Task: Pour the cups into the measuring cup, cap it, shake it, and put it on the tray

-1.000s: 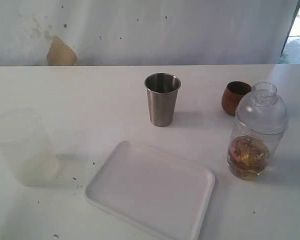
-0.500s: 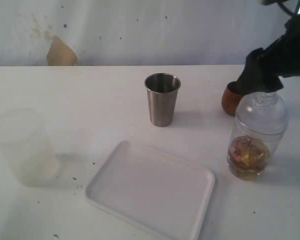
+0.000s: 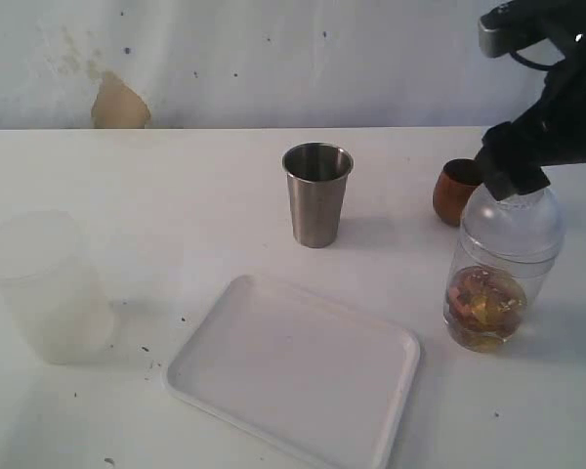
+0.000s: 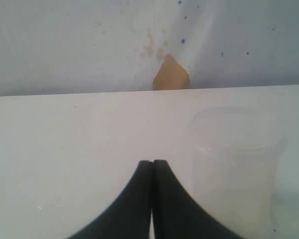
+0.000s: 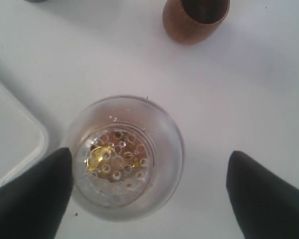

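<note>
- My right gripper (image 5: 149, 157) hangs wide open over the capped measuring cup (image 5: 122, 159), gripping nothing.
- I see that cup just right of the tray (image 3: 293, 366).
- My left gripper (image 4: 152, 167) is pinched closed and empty, beside the frosted cup (image 4: 234, 164).

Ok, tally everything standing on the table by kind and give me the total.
Cups: 3 (steel tumbler, wooden cup, frosted plastic cup)
Capped clear jar: 1
White tray: 1
Total: 5
</note>
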Robot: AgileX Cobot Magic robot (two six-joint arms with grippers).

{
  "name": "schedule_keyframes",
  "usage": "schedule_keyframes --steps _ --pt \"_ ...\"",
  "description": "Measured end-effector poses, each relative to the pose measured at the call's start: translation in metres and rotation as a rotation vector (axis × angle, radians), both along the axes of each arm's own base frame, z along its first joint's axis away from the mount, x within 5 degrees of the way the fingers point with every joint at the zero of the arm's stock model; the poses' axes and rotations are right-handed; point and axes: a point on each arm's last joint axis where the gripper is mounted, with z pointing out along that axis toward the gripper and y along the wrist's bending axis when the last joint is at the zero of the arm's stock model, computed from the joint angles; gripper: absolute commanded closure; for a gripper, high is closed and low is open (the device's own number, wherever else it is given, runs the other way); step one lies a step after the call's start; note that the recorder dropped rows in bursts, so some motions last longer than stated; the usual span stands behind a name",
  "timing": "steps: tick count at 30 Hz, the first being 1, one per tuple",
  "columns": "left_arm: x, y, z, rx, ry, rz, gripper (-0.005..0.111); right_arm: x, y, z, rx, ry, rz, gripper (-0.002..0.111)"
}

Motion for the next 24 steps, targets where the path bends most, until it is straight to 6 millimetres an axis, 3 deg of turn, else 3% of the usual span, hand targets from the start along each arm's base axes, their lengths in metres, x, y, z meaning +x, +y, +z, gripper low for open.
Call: schedule_keyframes --steps 13,24 --pt "0.0 0.0 0.0 0.0 0.0 0.0 0.107 -0.0003 -0.0002 -0.0049 -0.004 0.046 -0.01 0.07" --pt "0.0 0.0 0.0 0.0 0.0 0.0 0.107 -0.0039 0.0015 -0.0034 0.021 0.082 -0.018 0.074"
